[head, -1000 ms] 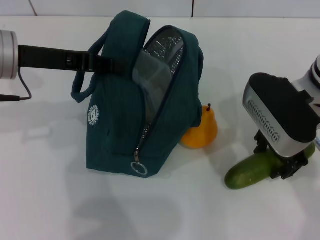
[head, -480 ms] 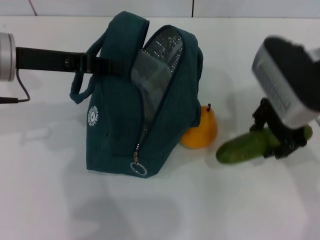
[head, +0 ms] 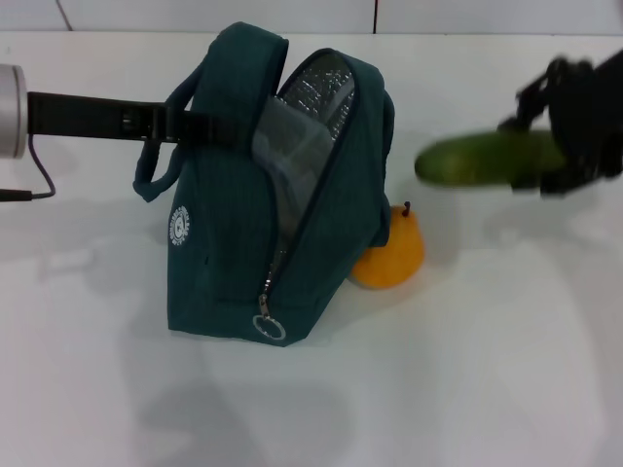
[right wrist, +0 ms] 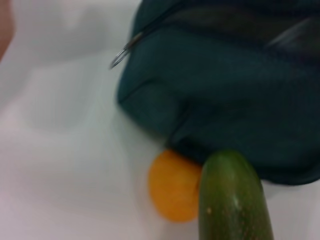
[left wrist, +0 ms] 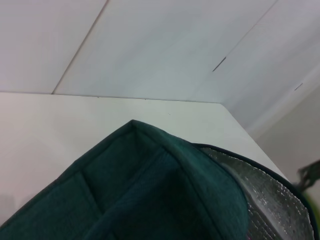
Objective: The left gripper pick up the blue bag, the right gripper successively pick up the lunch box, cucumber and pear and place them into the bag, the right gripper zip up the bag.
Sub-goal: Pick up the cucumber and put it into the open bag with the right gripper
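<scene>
Fingers clamp cucumber — airborne.

round white logo on blue bag unreadable.

Blue bag matt cloth, foil lining; cucumber smooth; zipper ring metal.

Head view: high, forward and down over blue bag. Left wrist view: close above bag top, facing wall. Right wrist view: near, shares bag and pear with head view
</scene>
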Robot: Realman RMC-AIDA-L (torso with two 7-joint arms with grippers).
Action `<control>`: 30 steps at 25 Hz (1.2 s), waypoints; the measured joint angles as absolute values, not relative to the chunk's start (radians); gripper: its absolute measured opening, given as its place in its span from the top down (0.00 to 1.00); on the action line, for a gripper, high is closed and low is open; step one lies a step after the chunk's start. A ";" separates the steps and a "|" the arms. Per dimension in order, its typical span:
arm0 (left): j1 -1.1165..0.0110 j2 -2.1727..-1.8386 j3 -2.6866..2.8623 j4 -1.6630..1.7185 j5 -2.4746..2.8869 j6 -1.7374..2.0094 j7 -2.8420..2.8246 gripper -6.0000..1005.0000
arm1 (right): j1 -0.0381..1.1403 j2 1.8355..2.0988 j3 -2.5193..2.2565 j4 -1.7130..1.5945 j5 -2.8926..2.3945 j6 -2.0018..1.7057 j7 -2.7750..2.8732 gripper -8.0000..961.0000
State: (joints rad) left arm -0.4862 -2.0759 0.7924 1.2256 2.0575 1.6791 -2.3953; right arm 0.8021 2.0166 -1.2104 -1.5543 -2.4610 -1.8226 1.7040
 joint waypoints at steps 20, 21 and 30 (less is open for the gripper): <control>-0.492 -2.080 0.792 1.225 2.025 1.678 -2.390 0.95 | 0.582 2.014 -0.973 -1.404 -1.519 -1.545 1.627 0.41; -0.493 -2.080 0.792 1.225 2.023 1.678 -2.390 0.95 | 0.579 2.014 -0.974 -1.372 -1.478 -1.549 1.610 0.41; -0.499 -2.081 0.795 1.224 2.020 1.678 -2.390 0.95 | 0.580 2.015 -0.984 -1.012 -1.245 -1.635 1.476 0.41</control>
State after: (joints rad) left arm -0.4987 -2.0810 0.7952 1.2242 2.0199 1.6782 -2.3899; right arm 0.5803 2.0153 -0.9837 -1.0122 -1.2452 -1.6349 1.4764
